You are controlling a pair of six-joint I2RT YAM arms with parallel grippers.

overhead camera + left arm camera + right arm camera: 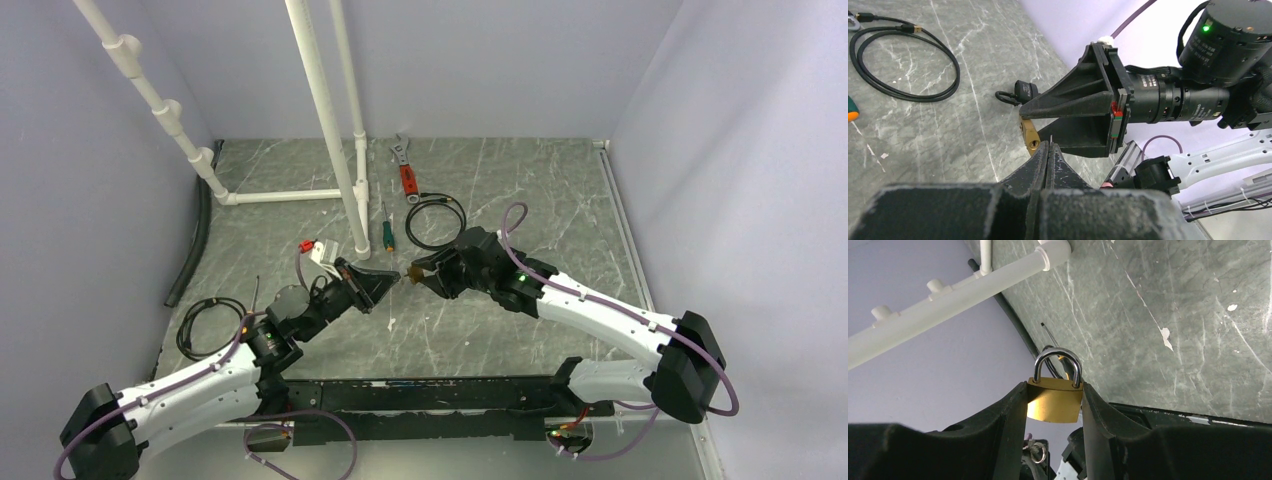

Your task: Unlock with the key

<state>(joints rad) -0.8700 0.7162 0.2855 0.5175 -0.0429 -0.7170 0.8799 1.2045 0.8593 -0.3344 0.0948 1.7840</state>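
Observation:
My right gripper (420, 275) is shut on a small brass padlock (1054, 401) and holds it above the table, shackle closed. In the left wrist view the padlock (1029, 134) shows its keyhole end, facing my left gripper (1049, 146). The left gripper (390, 280) is shut, its tips just right of the keyhole. A thin metal blade, seen edge-on, sticks out from between its fingertips; this is the key (1051, 138). The key's black head is hidden between the fingers. A small metal ring (1038, 453) shows in the background below the padlock in the right wrist view.
A second, dark padlock (1023, 91) lies on the table behind the right gripper. A black cable coil (435, 220), a green-handled screwdriver (387, 233) and a red wrench (406, 172) lie further back. A white pipe frame (330, 130) stands at back left. Another cable (208, 322) lies left.

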